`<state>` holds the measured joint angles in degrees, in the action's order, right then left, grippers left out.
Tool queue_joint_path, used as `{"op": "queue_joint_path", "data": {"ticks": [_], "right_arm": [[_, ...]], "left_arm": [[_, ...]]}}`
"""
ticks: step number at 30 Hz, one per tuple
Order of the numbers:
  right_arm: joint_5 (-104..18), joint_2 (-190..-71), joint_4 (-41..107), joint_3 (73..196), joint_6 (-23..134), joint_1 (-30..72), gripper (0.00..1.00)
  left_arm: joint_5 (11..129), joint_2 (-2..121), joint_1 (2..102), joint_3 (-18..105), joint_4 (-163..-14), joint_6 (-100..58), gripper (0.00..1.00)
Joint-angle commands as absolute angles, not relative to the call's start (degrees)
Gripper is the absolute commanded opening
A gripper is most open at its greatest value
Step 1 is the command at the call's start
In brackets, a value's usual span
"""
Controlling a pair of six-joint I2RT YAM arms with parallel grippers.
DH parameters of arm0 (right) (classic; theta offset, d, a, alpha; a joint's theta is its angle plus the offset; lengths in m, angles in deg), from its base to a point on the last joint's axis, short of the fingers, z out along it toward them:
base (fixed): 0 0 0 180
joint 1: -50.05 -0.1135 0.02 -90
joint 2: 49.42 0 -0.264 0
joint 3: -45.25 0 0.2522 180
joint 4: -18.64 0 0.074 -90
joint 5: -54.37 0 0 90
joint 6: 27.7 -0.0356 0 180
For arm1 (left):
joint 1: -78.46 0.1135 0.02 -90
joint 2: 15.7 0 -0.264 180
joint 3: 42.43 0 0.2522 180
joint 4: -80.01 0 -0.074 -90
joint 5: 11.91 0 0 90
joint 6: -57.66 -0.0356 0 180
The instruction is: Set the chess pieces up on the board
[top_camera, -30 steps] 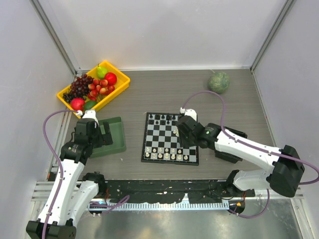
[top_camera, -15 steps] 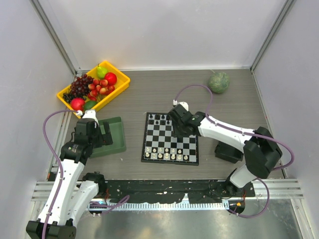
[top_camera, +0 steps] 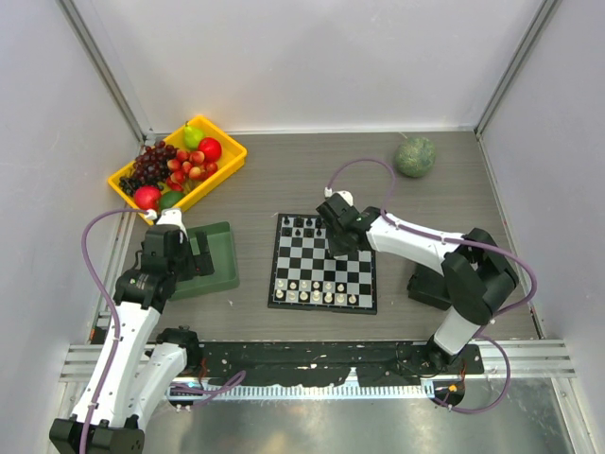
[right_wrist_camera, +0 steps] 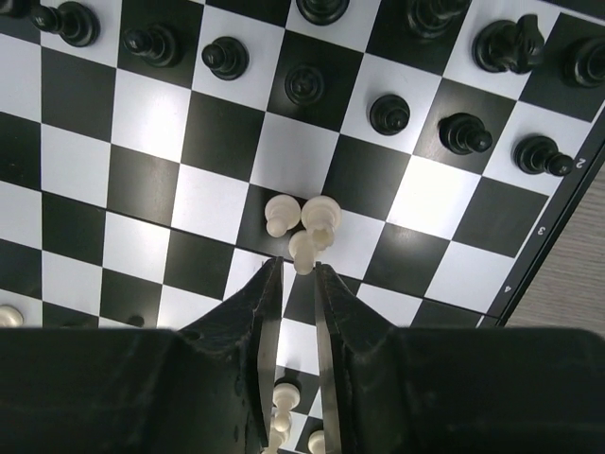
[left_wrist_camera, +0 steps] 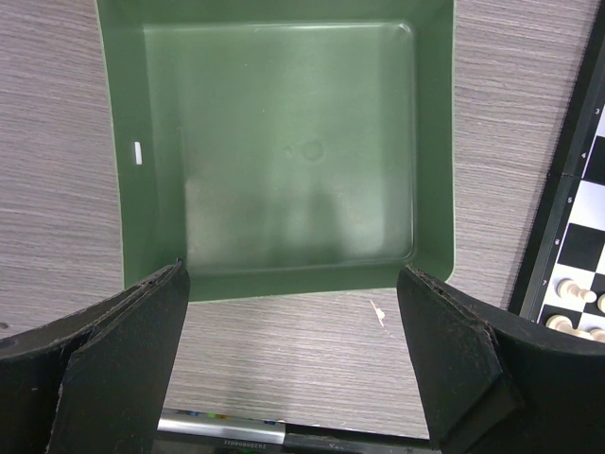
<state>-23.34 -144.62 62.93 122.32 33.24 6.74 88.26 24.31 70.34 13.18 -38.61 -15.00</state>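
We have the right gripper (right_wrist_camera: 299,276) low over the board (top_camera: 322,265), on the far half, right of centre. Its jaws are narrow, but not closed on a piece, and in the wrist view a cream piece stands just beyond the two tips. Two more cream pieces (right_wrist_camera: 280,214) stand just beyond it, close together near where a black and a white square meet. We can't tell if they touch.

Black pieces (right_wrist_camera: 304,83) stand upright further out in that view, mostly one per square. From the top camera we see black ones along the far edge of the board and a line of cream ones (top_camera: 321,292) in the near rows.

The left gripper (left_wrist_camera: 291,284) has its jaws spread wide and hangs over the near rim of the green tray (left_wrist_camera: 284,142). The tray lies left of the board and apart from it, on the wood-grain table (top_camera: 284,180). The board's dark border shows at the right edge of the left wrist view, with a couple of cream pieces on it.

There is a yellow bin (top_camera: 227,137) of fruit (top_camera: 161,165) at the far left. A round green object (top_camera: 415,156) lies at the far right, well apart from the board.
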Motion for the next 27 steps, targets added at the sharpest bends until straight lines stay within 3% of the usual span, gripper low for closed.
{"op": "queue_joint_path", "data": {"ticks": [1, 10, 27], "right_arm": [[-23.24, -145.40, 60.80, 125.19, 34.61, 6.99, 0.24], [-23.24, -145.22, 61.15, 124.49, 35.05, 7.07, 0.21], [-22.71, -145.66, 61.06, 123.79, 35.40, 7.07, 0.25]], "left_arm": [[87.67, 24.29, 70.55, 15.28, -38.94, -15.29, 0.99], [87.76, 24.47, 70.55, 15.28, -38.86, -15.29, 0.99], [87.76, 24.56, 70.55, 15.28, -38.86, -15.21, 0.99]]}}
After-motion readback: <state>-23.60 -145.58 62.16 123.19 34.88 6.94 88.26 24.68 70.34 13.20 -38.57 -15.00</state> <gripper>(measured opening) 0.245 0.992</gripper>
